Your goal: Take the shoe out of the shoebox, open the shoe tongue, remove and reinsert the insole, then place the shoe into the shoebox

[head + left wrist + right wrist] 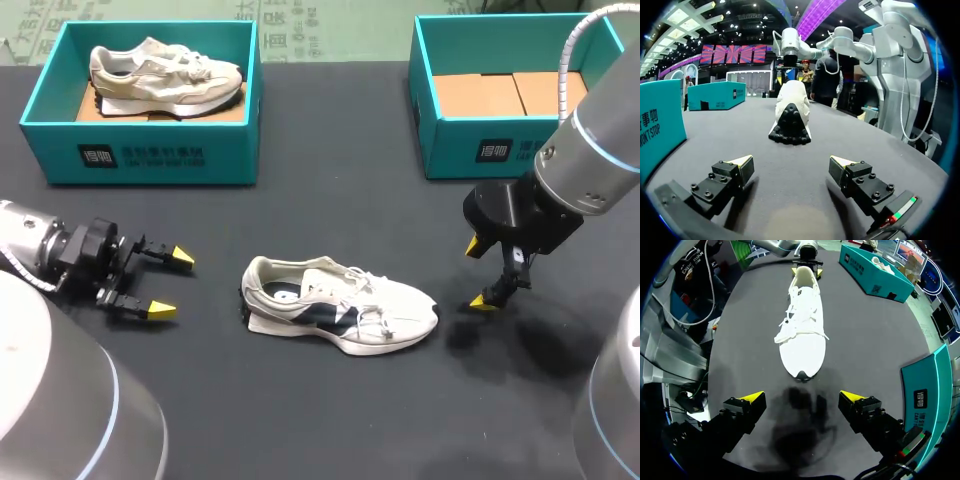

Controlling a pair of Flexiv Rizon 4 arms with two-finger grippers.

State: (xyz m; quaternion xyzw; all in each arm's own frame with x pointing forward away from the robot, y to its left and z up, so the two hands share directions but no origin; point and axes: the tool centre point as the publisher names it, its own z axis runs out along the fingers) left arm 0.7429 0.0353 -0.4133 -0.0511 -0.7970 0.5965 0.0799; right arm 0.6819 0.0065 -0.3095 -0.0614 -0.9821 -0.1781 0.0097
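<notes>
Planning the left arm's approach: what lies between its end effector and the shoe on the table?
Only bare black tabletop separates the left end effector from the shoe; the left wrist view shows it.

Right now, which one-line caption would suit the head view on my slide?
White shoe lying between open left fingers and open right fingers; another shoe rests in a teal shoebox.

Behind the shoe (340, 305), the left shoebox (60, 150) bears a dark left label (142, 155) with white characters on its front wall. The right shoebox (450, 150) bears a like right label (497, 150). Both read 得物. The shoe's tongue carries a small dark logo (801, 291).
</notes>
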